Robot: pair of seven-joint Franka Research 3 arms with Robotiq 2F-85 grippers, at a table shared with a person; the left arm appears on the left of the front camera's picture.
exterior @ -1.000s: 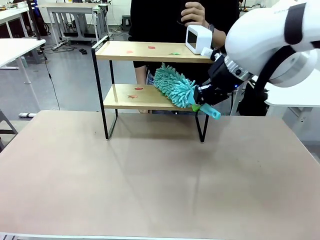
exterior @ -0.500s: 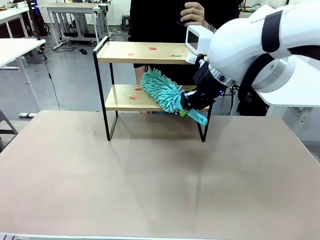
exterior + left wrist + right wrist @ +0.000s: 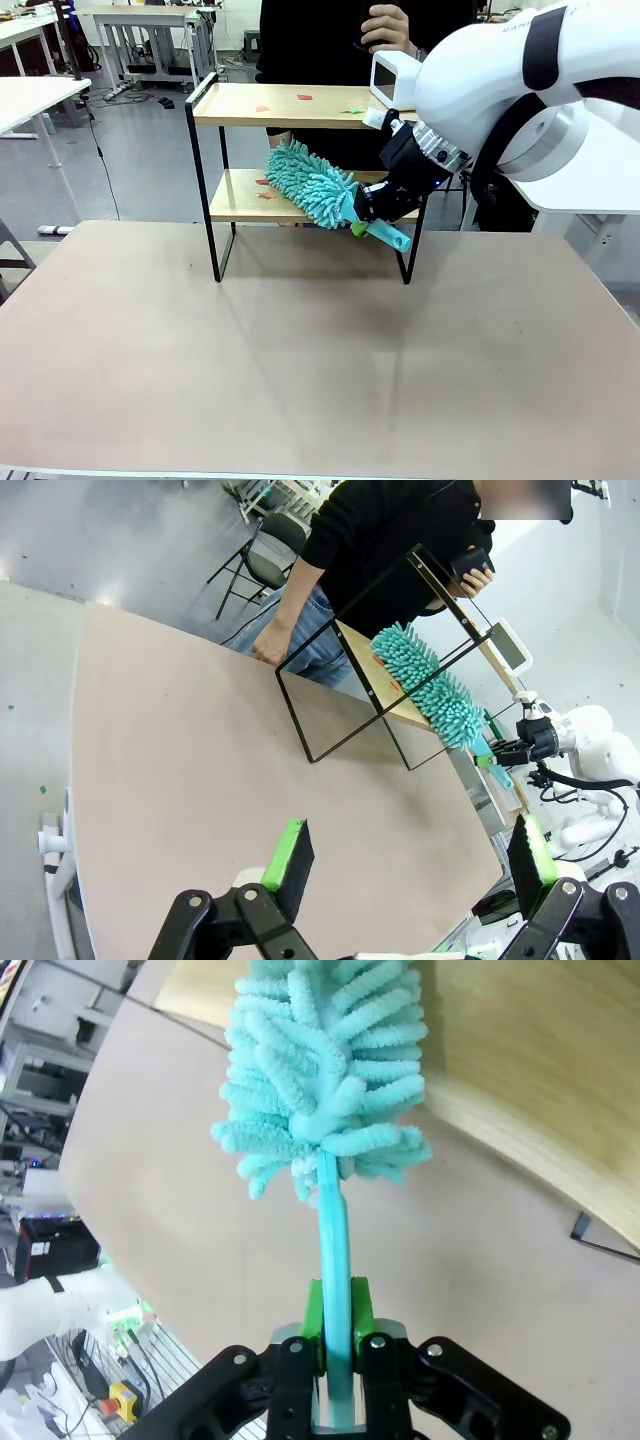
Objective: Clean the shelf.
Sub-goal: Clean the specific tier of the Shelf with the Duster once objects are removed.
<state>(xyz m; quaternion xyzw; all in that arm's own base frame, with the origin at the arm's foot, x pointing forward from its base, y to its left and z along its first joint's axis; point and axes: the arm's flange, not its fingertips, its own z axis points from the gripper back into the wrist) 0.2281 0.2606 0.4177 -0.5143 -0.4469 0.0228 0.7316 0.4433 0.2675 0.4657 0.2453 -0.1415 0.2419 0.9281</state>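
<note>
Our right gripper (image 3: pixel 335 1325) is pressed together on the thin turquoise handle of the duster (image 3: pixel 310 186). One green pad is on each side of the stick, closer to the fluffy head than to the handle's end. We think the grip is just behind the head so that the whole fluffy head is free to brush and the black fingers do not knock the frame.

The shelf (image 3: pixel 300 104) stands on the far part of the counter (image 3: pixel 300 350), between the robot and the person. The duster head lies between the two boards of the shelf, on the lower board (image 3: pixel 235 200) and about at its middle. The handle comes out slanting down at the front of the shelf, near its right front leg. In our judgement the arm enters from the right front because the upper board closes the way from above.

Small red scraps (image 3: pixel 263 189) lie on the lower board just beside the tip of the head, so the sweep seems aimed at them. On the upper board there are more red scraps (image 3: pixel 303 96) and a green one (image 3: pixel 350 108), not yet swept. A white box (image 3: pixel 393 78) sits at the right end of that board, and the person's hand (image 3: pixel 388 28) is above and behind it.

Our left gripper (image 3: pixel 410 852) is spread wide and holds nothing. It is over the counter, well apart from the shelf on the near side, probably to leave room.
</note>
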